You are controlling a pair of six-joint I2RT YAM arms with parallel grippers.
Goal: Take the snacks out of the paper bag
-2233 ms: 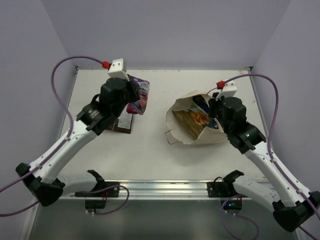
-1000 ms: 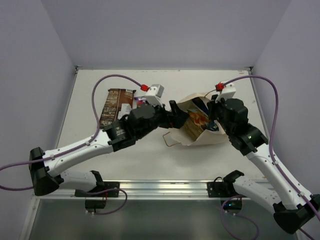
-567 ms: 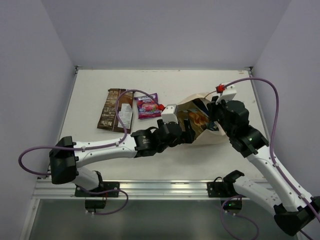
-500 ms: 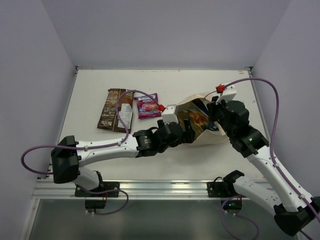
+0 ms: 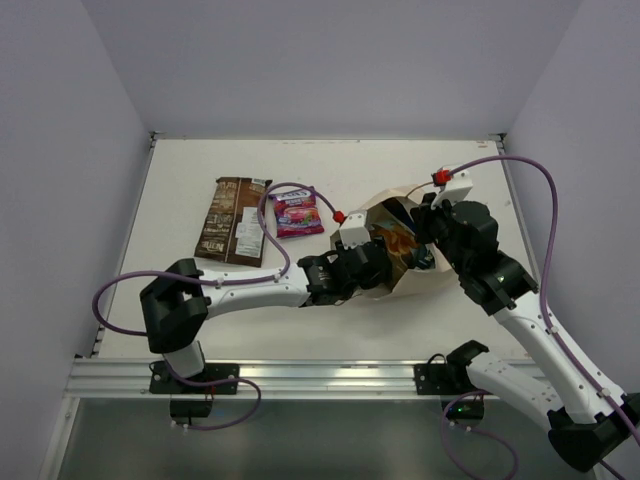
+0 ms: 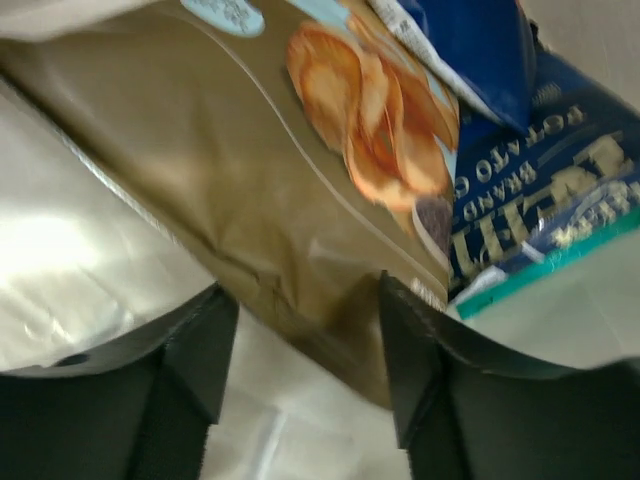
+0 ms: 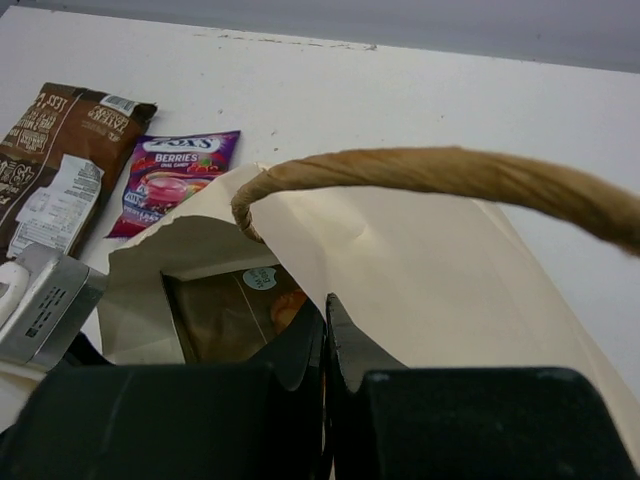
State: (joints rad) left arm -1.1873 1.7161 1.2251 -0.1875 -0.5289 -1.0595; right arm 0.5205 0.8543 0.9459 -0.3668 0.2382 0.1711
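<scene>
Tan chip bag inside paper bag, lower edge between left gripper jaws, jaws apart. Blue packet just beyond. Right gripper jaws together, pinching bag rim. Brown packet, magenta packet on tabletop, well left of right jaws.

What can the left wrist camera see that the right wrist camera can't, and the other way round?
Left wrist only: blue packets beside the chip bag, left gripper jaws apart astride it. Right wrist only: dark brown packet and magenta packet on the table, cord handle, right gripper shut on the paper bag rim. Both: the chip bag in the bag.
</scene>
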